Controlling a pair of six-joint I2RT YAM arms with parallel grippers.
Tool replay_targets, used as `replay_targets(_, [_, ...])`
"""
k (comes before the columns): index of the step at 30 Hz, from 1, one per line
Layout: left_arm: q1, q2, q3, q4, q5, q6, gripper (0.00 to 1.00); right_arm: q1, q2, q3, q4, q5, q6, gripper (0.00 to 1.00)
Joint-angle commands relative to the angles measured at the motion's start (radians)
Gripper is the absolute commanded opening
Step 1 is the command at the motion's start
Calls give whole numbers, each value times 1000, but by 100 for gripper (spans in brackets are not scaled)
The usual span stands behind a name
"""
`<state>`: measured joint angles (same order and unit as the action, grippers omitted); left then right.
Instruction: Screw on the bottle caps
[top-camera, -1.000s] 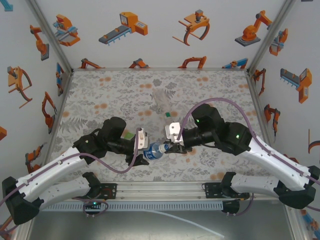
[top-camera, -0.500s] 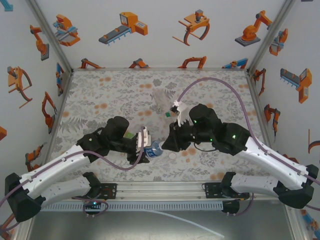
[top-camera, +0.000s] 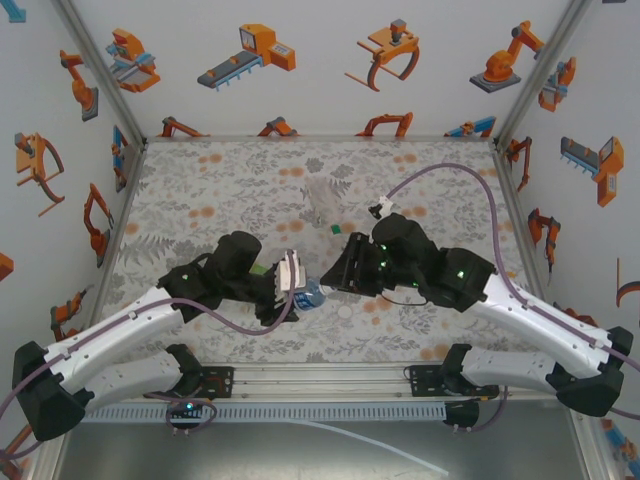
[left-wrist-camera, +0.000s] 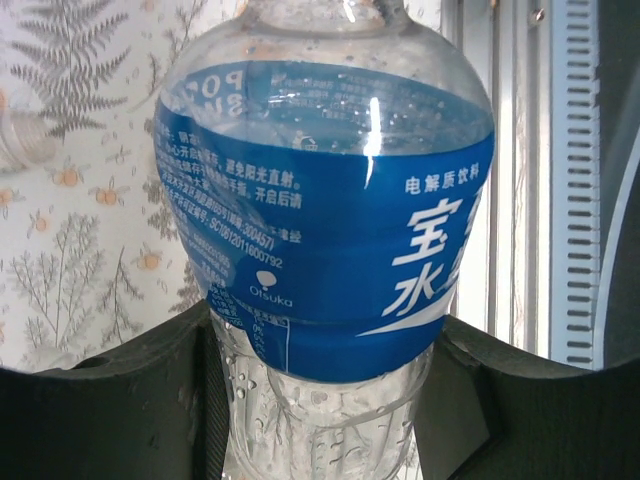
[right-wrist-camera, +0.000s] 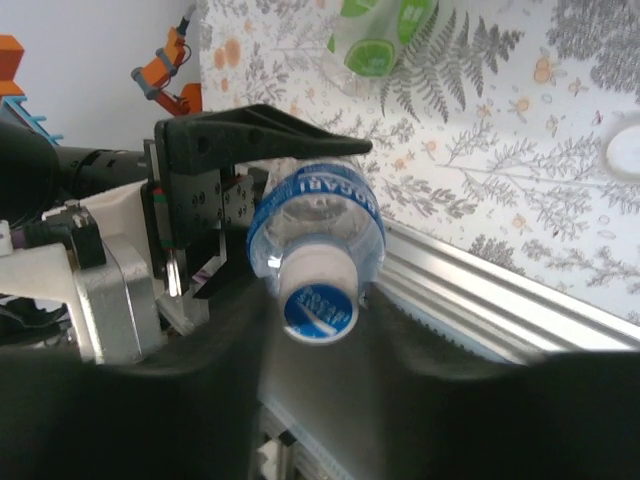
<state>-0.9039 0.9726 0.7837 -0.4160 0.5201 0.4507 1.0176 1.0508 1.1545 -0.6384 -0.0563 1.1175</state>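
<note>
**Condition.** We find the blue-labelled bottle (left-wrist-camera: 330, 230) clamped at its lower body in the left end effector (left-wrist-camera: 320, 400). It appears to be held clear of the surface (top-camera: 200, 190), at near centre, with its neck turned right towards the right end effector (right-wrist-camera: 318, 370). The whitish-blue cap (right-wrist-camera: 318, 300) sits on that neck. The right end effector's fingers stand apart, one on each side of the cap, and we see no contact between them and the cap.

**Not established.** We cannot tell how far the cap is threaded, or whether it sits square on the neck.

**Hazards, in our judgement:**
- If the cap is only lightly started, any tilt or jolt of the bottle could shed it.
- If the right fingers close off-centre, they could push the neck sideways. The thin wall may then flex and pivot in the left grip, which invites cross-threading.
- Twisting against a grip low on a smooth, wet-looking body could spin the bottle instead of the cap.
- A harder left squeeze would dent the bottle.

**Outstanding.** A white cap (right-wrist-camera: 625, 155) lies loose on the surface to the right. The green-tinted bottle (right-wrist-camera: 380, 40) lies just beyond the left end effector, within reach of a careless sweep. The colourless bottle (top-camera: 322, 200) lies at far centre
</note>
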Motion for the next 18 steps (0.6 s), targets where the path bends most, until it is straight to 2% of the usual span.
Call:
replay_targets(1, [-7,-13,38,67,55,5,0,-9,-26,57,34,42,-242,58])
replay_targets(5, [-8,-11,50,43,74,9,0,-11,-87,66,53,12,-554,58])
replay_targets(10, [-7,-18,55,33,112,17,0,-11,-154,32,107,-101,-948,58])
replay_targets(15, [-7,-14,61,31,158,17,0,-12,-144,75,53,-330,-1322,58])
replay_targets(18, [-7,-7,69,21,173,16,0,-10,-119,105,0,-439,-1487,58])
